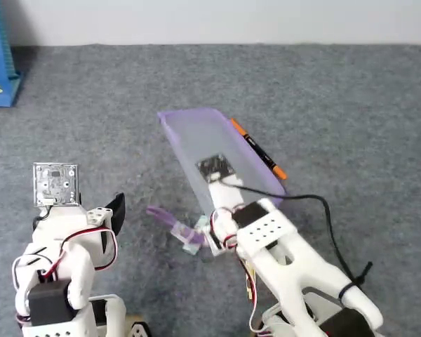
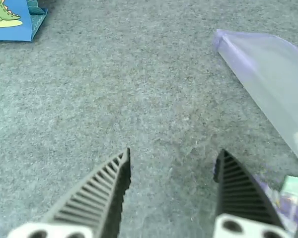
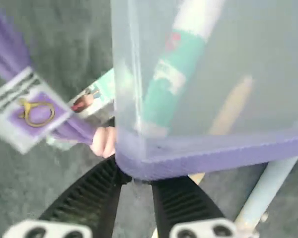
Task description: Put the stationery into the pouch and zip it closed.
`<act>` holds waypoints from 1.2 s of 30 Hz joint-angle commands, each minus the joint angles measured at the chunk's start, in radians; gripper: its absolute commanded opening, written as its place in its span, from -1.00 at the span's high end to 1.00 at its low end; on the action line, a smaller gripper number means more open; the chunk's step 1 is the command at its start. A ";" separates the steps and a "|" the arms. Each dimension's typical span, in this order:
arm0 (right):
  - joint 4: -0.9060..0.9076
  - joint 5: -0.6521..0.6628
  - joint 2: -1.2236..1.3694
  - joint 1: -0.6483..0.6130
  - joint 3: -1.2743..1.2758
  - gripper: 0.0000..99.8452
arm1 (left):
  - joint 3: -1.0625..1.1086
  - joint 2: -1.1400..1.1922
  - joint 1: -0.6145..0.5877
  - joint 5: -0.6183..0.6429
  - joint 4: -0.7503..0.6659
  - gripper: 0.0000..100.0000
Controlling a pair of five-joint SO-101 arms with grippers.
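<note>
**Desk:** Grey surface. Where's the purple pouch?

**Photographer:** Mid-surface. Likely light, floppy and slick, so hold the stiffer seam. The right end effector is clamped on its near corner, the left end effector gapes empty, and an orange pen lies alongside.

So the pouch is a see-through purple zip one, lying flat and diagonal on the grey tabletop. Its near corner is pinched in the right hand. Through the wall you can make out a green-and-white tube and a pale wood-coloured stick underneath. A purple strap lies separately beside that near corner, with a small tag on it. An orange pen with a black middle lies outside, right along the pouch's far long edge.
</note>
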 commanded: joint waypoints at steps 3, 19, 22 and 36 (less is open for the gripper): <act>-0.019 0.249 -0.001 0.088 -0.163 0.98 | -0.015 0.012 -0.003 -0.011 -0.003 0.47; 0.427 0.626 0.010 0.278 -0.769 0.98 | -0.015 0.012 -0.002 -0.011 -0.003 0.47; 0.453 0.689 0.012 0.272 -0.833 0.98 | -0.015 0.012 -0.002 -0.011 -0.003 0.47; 0.677 0.905 0.200 0.243 -0.908 0.94 | -0.015 0.012 -0.003 -0.011 -0.002 0.47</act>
